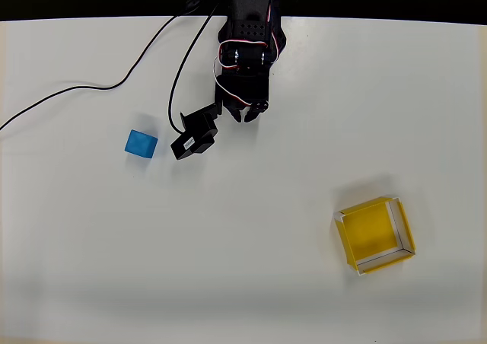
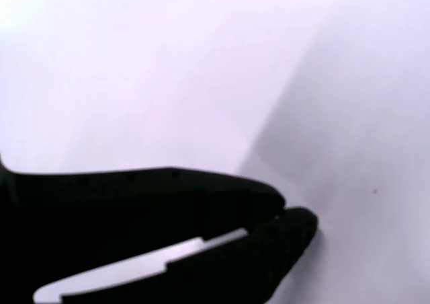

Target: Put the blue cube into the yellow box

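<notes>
The blue cube [image 1: 141,143] sits on the white table at the left in the overhead view, nothing touching it. The yellow box [image 1: 375,234], a shallow tray with pale wall edges, lies at the lower right and holds nothing. My black gripper [image 1: 245,114] hangs below the arm's base at the top centre, right of the cube and well apart from it. In the wrist view the gripper [image 2: 290,213] is shut, its two dark fingers meeting at the tips with nothing between them, over bare white table.
A black cable [image 1: 91,87] snakes across the table's upper left from the arm. The black camera module [image 1: 194,137] juts from the wrist toward the cube. The table's far edge [image 1: 380,18] meets a dark background at the top.
</notes>
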Robot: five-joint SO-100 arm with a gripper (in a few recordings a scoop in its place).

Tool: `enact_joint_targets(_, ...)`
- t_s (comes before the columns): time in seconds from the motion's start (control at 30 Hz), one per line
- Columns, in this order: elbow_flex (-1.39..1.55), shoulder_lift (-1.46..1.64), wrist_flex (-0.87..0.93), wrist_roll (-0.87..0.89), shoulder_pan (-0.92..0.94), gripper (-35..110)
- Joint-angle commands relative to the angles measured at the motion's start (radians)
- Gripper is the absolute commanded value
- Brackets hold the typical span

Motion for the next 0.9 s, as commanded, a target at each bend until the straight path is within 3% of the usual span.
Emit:
enact_joint_targets(0.0,0.028,0.026,0.018,-0.002,0.002,0)
enact_joint_targets(0.6,0.028,0.028,0.017,0.012,-0.02,0)
enact_joint_targets(0.87,0.028,0.017,-0.012,-0.041,-0.002,8)
